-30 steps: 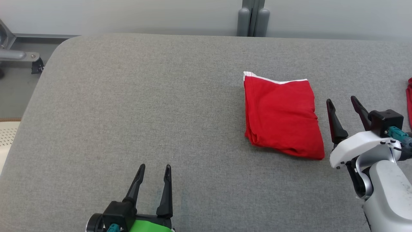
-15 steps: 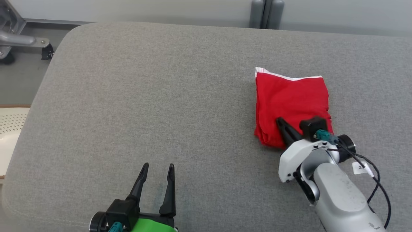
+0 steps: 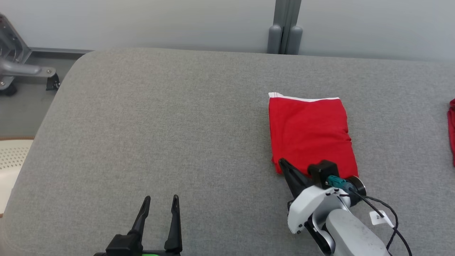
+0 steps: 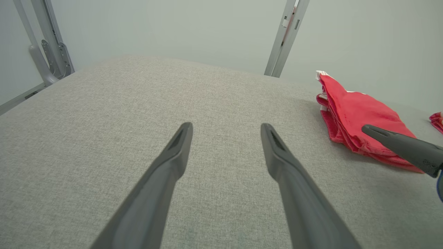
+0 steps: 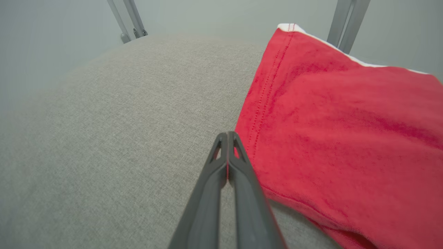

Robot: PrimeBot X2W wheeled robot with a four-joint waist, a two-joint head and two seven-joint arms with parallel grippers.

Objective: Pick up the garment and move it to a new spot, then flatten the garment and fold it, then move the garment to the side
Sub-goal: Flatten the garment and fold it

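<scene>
Our right gripper (image 3: 283, 164) has snapped its fingers together and swung from the garment's right side to its near left corner, as the head view shows. The folded red garment (image 3: 310, 135) lies flat on the grey table (image 3: 160, 124), right of centre, seemingly unshifted. Our left gripper (image 3: 160, 197) stays spread wide, well apart from it.

From the left wrist, our own fingers (image 4: 180, 138) frame bare table, and the garment (image 4: 353, 110) sits off to the right with the closed dark tip over its near edge.

From the right wrist, the fingers (image 5: 221, 162) meet just beside the hem and pinch nothing. We judge the folding done, so opening the right gripper and drawing it back to the right seems next.
</scene>
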